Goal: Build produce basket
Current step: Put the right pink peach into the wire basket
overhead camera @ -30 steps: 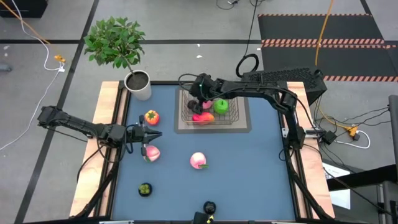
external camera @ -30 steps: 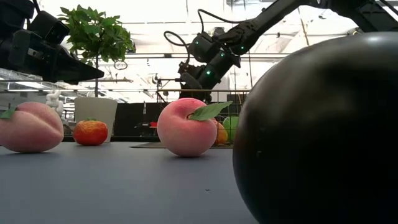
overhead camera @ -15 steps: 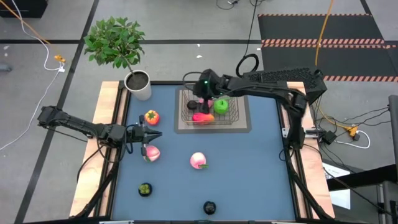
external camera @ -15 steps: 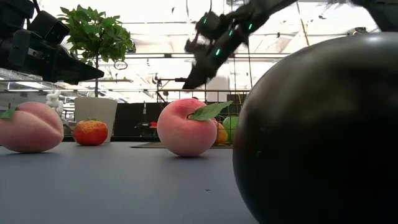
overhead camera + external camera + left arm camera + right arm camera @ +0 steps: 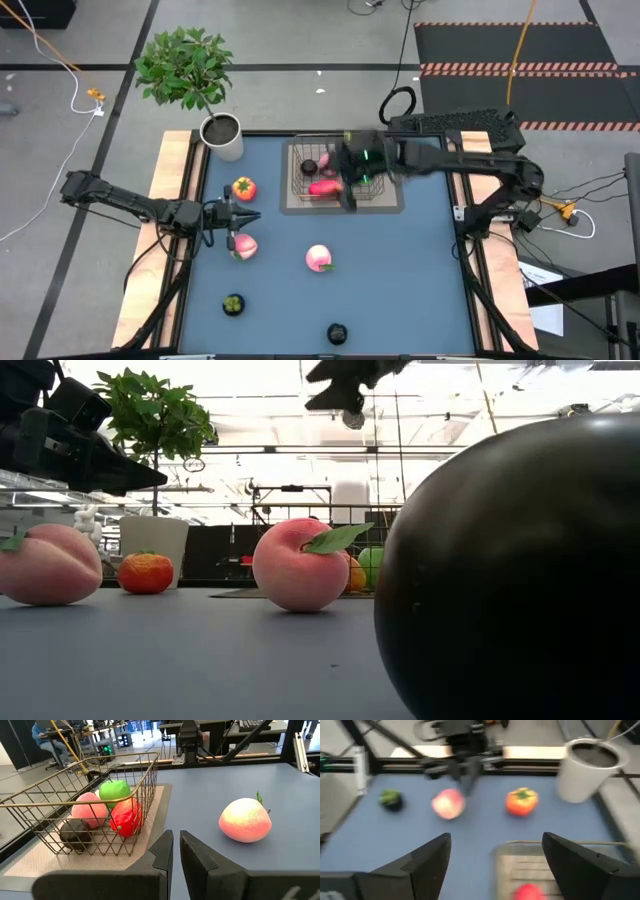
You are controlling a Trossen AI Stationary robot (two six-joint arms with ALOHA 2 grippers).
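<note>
The wire basket (image 5: 336,182) sits on a tan mat at the table's far middle. It holds a green apple (image 5: 115,793), a pink peach (image 5: 90,810), a red oval (image 5: 125,818) and a small dark round one (image 5: 75,834). My right gripper (image 5: 495,865) hangs open high above the basket (image 5: 545,845). My left gripper (image 5: 176,851) is shut and hovers level at the table's left, between the orange-red fruit with a green top (image 5: 243,187) and a peach (image 5: 242,246). A second peach (image 5: 318,258) and two dark round ones (image 5: 232,303) (image 5: 337,333) lie nearer.
A white pot (image 5: 224,137) with a leafy plant stands at the far left corner. In the low view a dark round fruit (image 5: 520,570) fills the foreground, right by the camera. Bare blue table lies right of the second peach and near the right edge.
My right gripper has risen from just over the basket to well above it and drawn toward the table's right side. A small dark round fruit now shows in the basket's left part where the gripper was. The left arm has kept still.
</note>
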